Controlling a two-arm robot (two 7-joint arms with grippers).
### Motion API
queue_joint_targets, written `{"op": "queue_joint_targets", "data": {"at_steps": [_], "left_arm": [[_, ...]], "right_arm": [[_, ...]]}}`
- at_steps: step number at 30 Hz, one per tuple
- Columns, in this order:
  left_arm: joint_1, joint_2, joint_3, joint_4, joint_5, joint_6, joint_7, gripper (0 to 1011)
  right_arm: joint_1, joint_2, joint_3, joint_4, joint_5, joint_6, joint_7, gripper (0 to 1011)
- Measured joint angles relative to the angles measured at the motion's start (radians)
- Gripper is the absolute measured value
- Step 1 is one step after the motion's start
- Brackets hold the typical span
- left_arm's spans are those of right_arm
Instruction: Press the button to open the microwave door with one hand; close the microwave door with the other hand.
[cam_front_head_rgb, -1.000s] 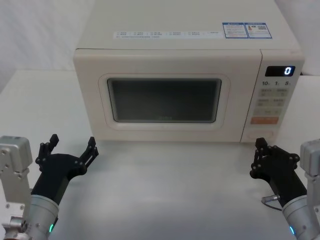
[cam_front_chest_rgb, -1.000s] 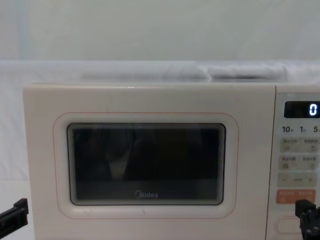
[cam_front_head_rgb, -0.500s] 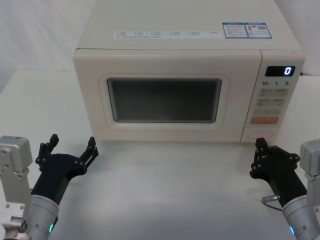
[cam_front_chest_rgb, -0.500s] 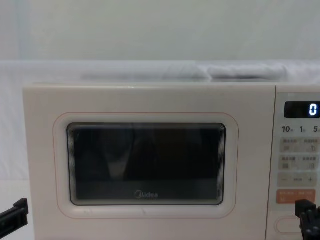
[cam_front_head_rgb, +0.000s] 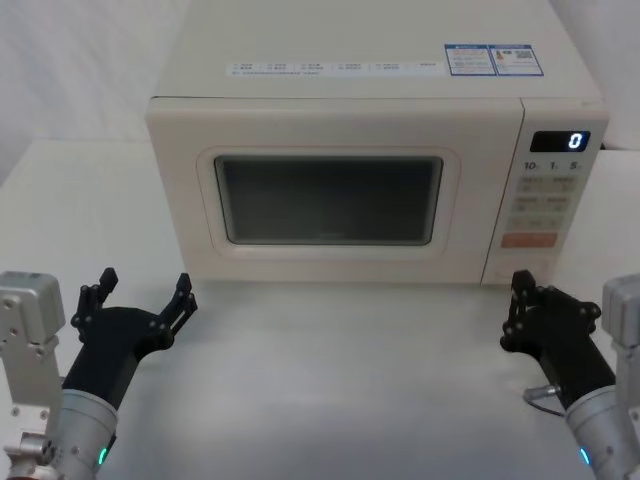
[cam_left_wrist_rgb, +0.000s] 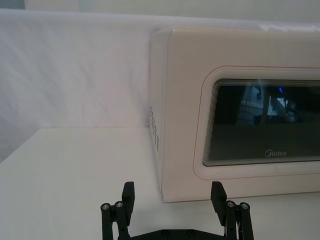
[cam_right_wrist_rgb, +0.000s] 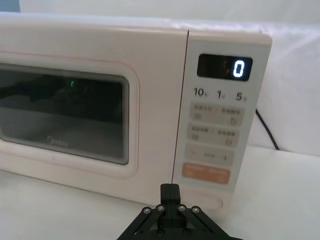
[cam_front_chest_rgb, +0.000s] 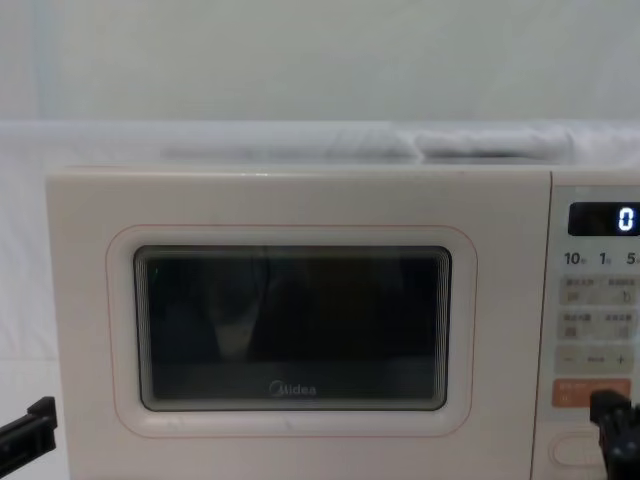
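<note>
The right gripper (cam_front_head_rgb: 516, 312) is held low before the button (cam_front_head_rgb: 529, 269), fingers pinched together, empty. The left gripper (cam_front_head_rgb: 142, 296) is held spread wide, empty, below the closed microwave door (cam_front_head_rgb: 330, 200)

- Left gripper (cam_front_head_rgb: 142, 296): black, blocky, linked fingers with small silver pivot screws; ridged tips.
- Left wrist (cam_front_head_rgb: 78, 428): silver cylinder, small green light near base; grey boxy bracket beside it.
- Right gripper (cam_front_head_rgb: 519, 300): black, same build.
- Right wrist (cam_front_head_rgb: 600, 430): silver cylinder, blue-green light; thin grey cable loop alongside.
</note>
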Motion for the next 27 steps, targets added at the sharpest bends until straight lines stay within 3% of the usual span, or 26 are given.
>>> {"op": "queue_joint_targets", "data": {"at_steps": [8,14,22,27], "left_arm": [[0.000,0.000,0.000,0.000,0.000,0.000,0.000,1001],[0.000,0.000,0.000,0.000,0.000,0.000,0.000,1001],[0.000,0.000,0.000,0.000,0.000,0.000,0.000,1001],[0.000,0.000,0.000,0.000,0.000,0.000,0.000,1001]], "right_arm": [[0.011,-0.022,0.014,-0.016,-0.005,0.040,0.030,0],[0.034,-0.033,0.041,-0.010,0.040,0.103,0.088,0],[0.091,-0.022,0.079,0.042,0.087,0.168,0.165,0],[0.120,-0.012,0.085,0.083,0.096,0.181,0.187,0]]}}
